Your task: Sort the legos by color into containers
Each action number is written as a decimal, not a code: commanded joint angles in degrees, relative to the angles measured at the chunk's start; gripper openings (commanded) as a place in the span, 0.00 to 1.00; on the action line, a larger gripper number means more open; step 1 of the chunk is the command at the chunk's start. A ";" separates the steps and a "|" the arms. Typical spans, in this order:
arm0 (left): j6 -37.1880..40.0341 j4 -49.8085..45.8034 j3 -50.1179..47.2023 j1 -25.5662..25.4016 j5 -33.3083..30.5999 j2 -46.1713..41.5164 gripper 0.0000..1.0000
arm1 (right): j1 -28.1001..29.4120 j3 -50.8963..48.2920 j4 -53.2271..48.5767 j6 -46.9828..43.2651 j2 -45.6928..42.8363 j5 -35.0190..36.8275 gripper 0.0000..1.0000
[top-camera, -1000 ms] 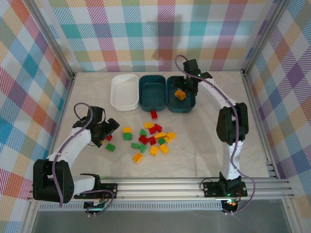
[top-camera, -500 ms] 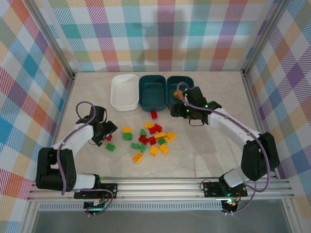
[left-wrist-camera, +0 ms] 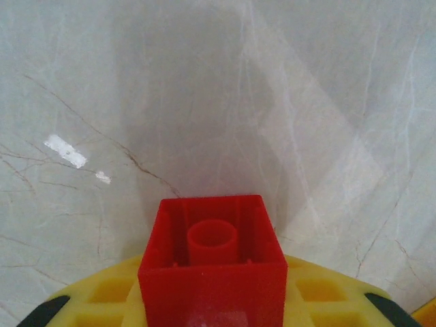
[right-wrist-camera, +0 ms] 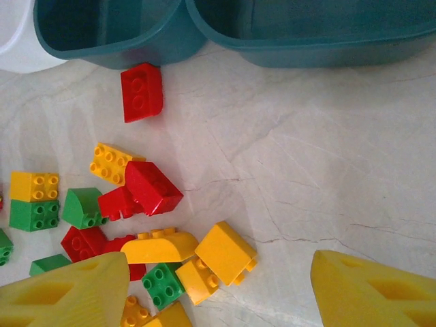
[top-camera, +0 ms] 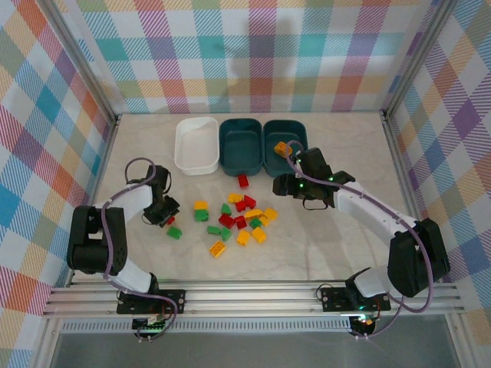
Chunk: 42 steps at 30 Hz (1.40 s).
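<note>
Top view, tubs: three in a row at the far side of the counter (top-camera: 345,138): one white tub (top-camera: 196,146), a middle teal tub (top-camera: 241,147) and a right teal tub (top-camera: 272,132).
Top view, brick in a tub: one orange brick (top-camera: 281,148), in the right teal tub.
Top view, loose pile (top-camera: 238,218): about five red, five green and seven yellow bricks. The packed ones are hard to tell apart.
Top view, strays: one lone red brick (top-camera: 243,181) just in front of the middle teal tub; one green brick (top-camera: 174,231) left of the pile.
Top view, left tool (top-camera: 166,217): low over the counter, left of the pile, with the pinched red brick (top-camera: 169,220) at its tip.
Top view, right tool (top-camera: 278,184): in front of the right teal tub, near the pile's far edge.
Left wrist view, bricks: two, the pinched red brick, its hollow underside with a single round tube facing the camera, and a bit of an orange-yellow one at the bottom right corner.
Left wrist view, tool: yellow fingers (left-wrist-camera: 95,303) pressed against both sides of the brick. Whether the brick rests on the counter, cannot tell.
Right wrist view, count: two teal tubs and a corner of the white one along the top; about five red, five green and seven yellow bricks below.
Right wrist view, tool: two yellow fingertips (right-wrist-camera: 68,293) spread wide, nothing between them.
</note>
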 commanded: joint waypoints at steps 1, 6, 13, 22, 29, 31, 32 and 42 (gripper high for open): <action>1.26 5.48 2.98 0.35 2.95 1.62 0.23 | -0.12 2.34 1.16 -0.78 1.14 -1.35 0.71; 0.64 2.89 7.16 -0.20 4.32 -1.95 0.22 | -0.12 4.80 2.55 -1.13 4.81 -1.67 0.70; 2.51 -1.02 27.35 -1.76 6.17 3.77 0.24 | -0.12 8.54 3.19 -0.74 7.67 0.41 0.70; 9.66 -3.66 58.10 -3.51 13.31 31.75 0.32 | 0.17 13.74 2.34 -0.07 12.50 -2.05 0.69; 11.10 -7.80 72.22 -3.77 15.04 43.09 0.34 | 2.20 16.46 1.03 -0.42 15.37 -2.46 0.69; 11.25 -7.94 74.20 -3.77 15.94 44.41 0.40 | 3.03 16.76 0.47 -0.78 16.09 -2.41 0.70; 11.32 -8.22 75.15 -3.79 16.00 44.66 0.49 | 3.58 17.09 0.13 -0.99 16.47 -2.29 0.70; 11.93 -5.72 66.26 -3.90 14.79 29.31 0.90 | 13.63 20.53 -3.66 -0.31 16.66 3.76 0.72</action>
